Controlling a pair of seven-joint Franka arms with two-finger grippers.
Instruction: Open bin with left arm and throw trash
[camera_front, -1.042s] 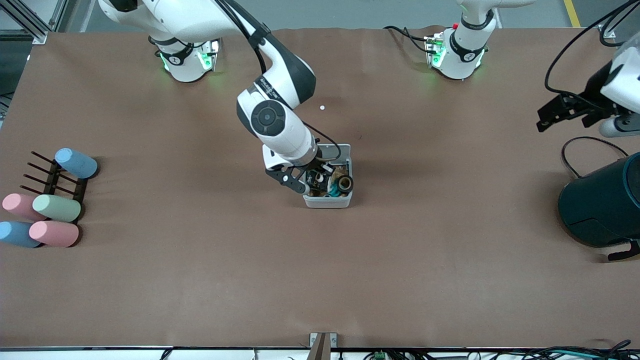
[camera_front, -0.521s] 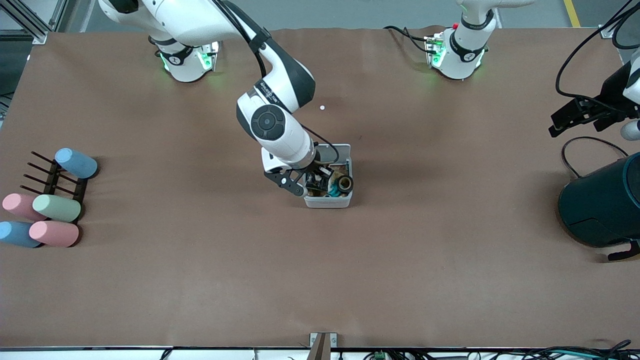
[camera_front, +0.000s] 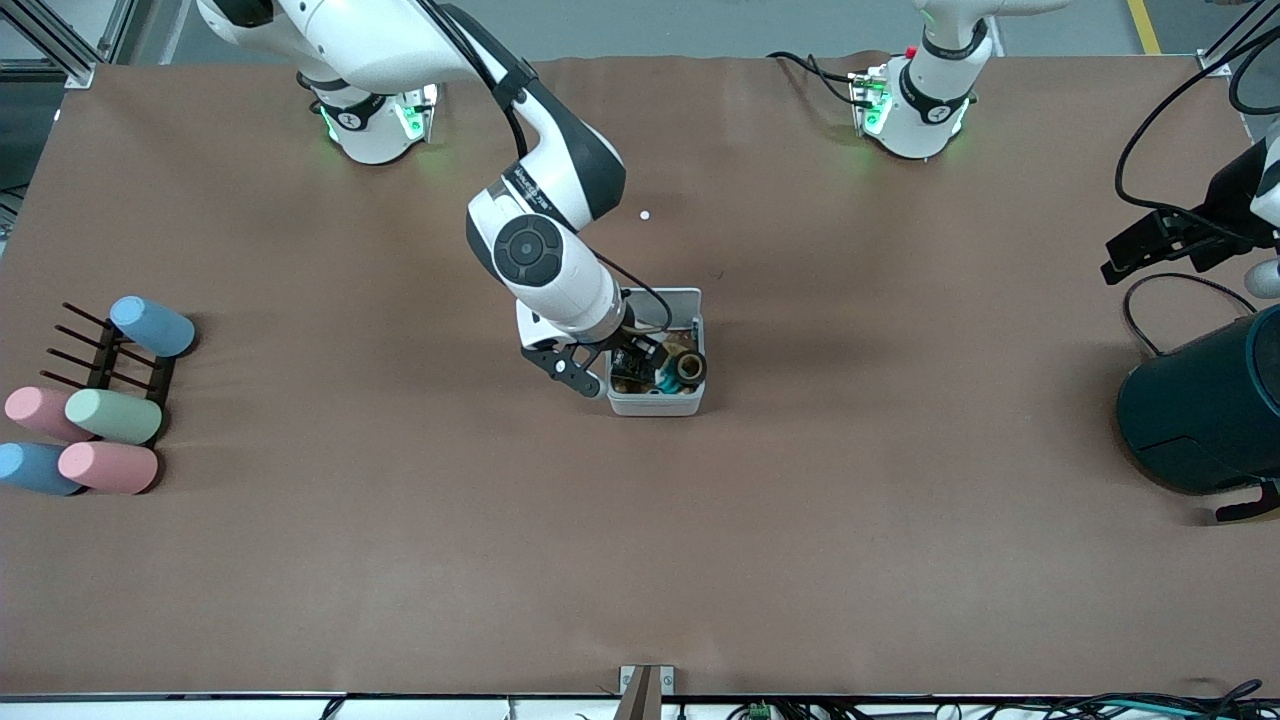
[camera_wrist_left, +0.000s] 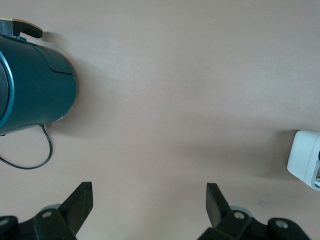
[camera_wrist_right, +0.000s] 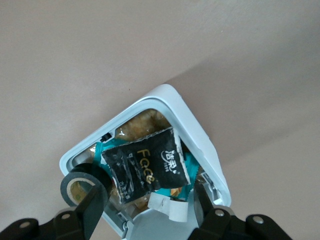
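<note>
— Where is everything?

— The bin (camera_front: 656, 385) sits mid-table, lid up. The black wrapper (camera_wrist_right: 147, 167) and the tape roll (camera_wrist_right: 82, 185) lie in it. My right gripper (camera_wrist_right: 145, 212) hangs just over it, fingers spread wide, holding nothing. My left gripper (camera_wrist_left: 150, 205) waits over bare table near the teal container (camera_wrist_left: 35, 87), fingers wide apart and empty.

— How would the trash handle?

— The wrapper looks light, crinkly and slippery, so I'd pinch a crumpled fold. The roll seems stiff; I'd take its rim.
</note>
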